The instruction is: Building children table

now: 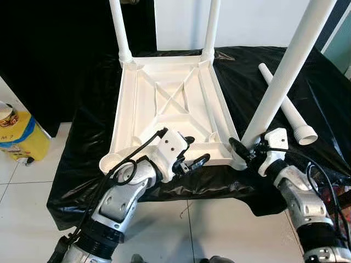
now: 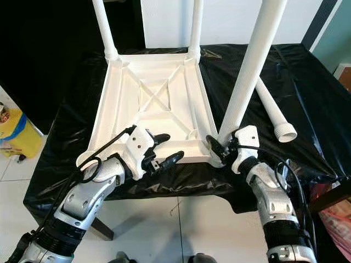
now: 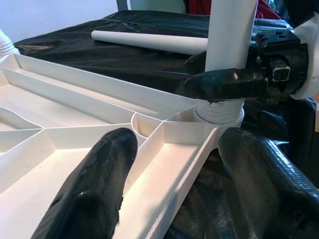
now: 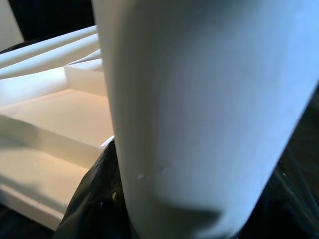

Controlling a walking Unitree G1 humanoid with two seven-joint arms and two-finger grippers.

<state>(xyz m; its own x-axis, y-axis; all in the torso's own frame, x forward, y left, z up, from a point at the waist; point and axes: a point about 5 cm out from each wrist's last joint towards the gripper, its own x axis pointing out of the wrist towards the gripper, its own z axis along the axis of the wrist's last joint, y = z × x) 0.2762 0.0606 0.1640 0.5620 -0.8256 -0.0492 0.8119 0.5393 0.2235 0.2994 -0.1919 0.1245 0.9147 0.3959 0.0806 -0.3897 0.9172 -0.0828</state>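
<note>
So the work surface is a table draped in crinkly black plastic sheeting [image 1: 307, 93], shiny and wrinkled all over, sitting on a pale tiled floor [image 1: 22, 186]. White wall at the far side, dark area to the far left, and a yellow container [image 1: 19, 137] on the floor at the left.

The white plastic tabletop [image 1: 170, 104] lies upside down in the middle of the sheeting, ribbed underside up with an X brace molded in. Two round white legs [image 1: 119, 27] stand in the far corner sockets. A spare leg [image 1: 288, 107] with a ridged threaded end lies loose on the right.

The right gripper [image 1: 245, 148] is clamped around a third leg [image 1: 285, 71] just above the near right corner socket, leg tilted a bit. The left gripper [image 1: 193, 152] hovers at the near edge of the tabletop, fingers [image 3: 94, 194] spread apart, gripping nothing.
</note>
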